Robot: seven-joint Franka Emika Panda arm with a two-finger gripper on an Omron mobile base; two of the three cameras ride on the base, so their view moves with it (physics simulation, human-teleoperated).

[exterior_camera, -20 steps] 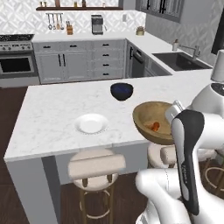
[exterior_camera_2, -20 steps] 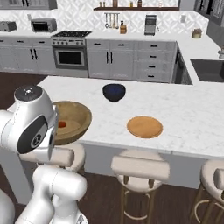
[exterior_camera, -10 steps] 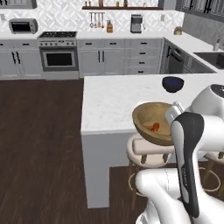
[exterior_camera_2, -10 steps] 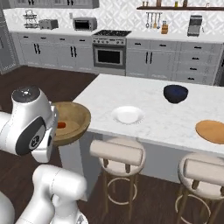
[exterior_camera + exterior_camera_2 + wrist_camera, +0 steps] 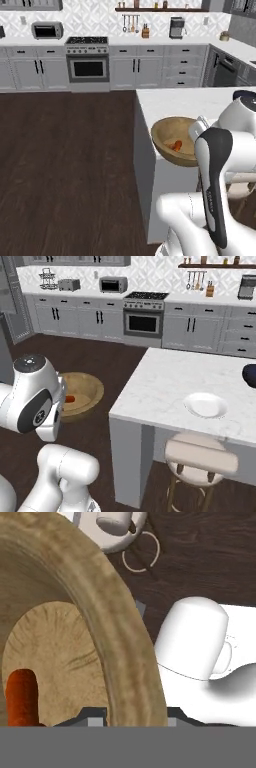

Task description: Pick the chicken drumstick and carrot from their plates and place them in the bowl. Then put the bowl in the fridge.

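The wide wooden bowl (image 5: pixel 172 131) hangs in the air beside the island's left end, above the dark floor. My gripper (image 5: pixel 196 134) is shut on its right rim. In the hand view the thick rim (image 5: pixel 125 647) runs between my two fingertips, where the gripper (image 5: pixel 134 716) clamps it. An orange-red carrot (image 5: pixel 21 696) lies on the bowl's bottom, and shows as an orange piece (image 5: pixel 176 145) from the base. I cannot make out the chicken drumstick apart from it. The white plate (image 5: pixel 205 405) sits bare on the island. The tan plate is out of view.
The marble island (image 5: pixel 175 381) stands to my right, with a stool (image 5: pixel 200 456) under its near edge and a dark blue bowl (image 5: pixel 250 375) at its far side. Open wood floor (image 5: pixel 65 160) stretches left. A tall grey unit (image 5: pixel 7 316), possibly the fridge, is at the far left.
The base has turned left, so the island slid right in both base views and the floor came into view. The bowl stays gripped in the same place relative to the arm.
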